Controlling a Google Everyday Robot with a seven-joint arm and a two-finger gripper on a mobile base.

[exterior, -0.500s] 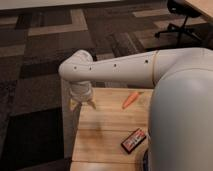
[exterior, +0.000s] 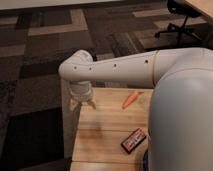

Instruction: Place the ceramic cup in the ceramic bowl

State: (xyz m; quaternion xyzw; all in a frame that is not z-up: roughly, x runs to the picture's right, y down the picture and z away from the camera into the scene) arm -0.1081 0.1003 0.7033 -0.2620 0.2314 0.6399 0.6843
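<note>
My gripper (exterior: 82,102) hangs from the arm's wrist over the far left corner of the wooden table (exterior: 107,132), well above its surface. A pale rounded shape sits at the gripper; I cannot tell whether it is the ceramic cup or part of the wrist. No cup stands free on the table. A sliver of dark bluish rim (exterior: 144,159) shows at the bottom edge beside my arm. It may be the ceramic bowl, mostly hidden by the arm.
An orange carrot (exterior: 130,99) lies at the table's far edge, right of the gripper. A black-and-red packet (exterior: 133,140) lies near the front right. My white arm (exterior: 180,105) covers the table's right side. An office chair (exterior: 182,20) stands on the patterned carpet behind.
</note>
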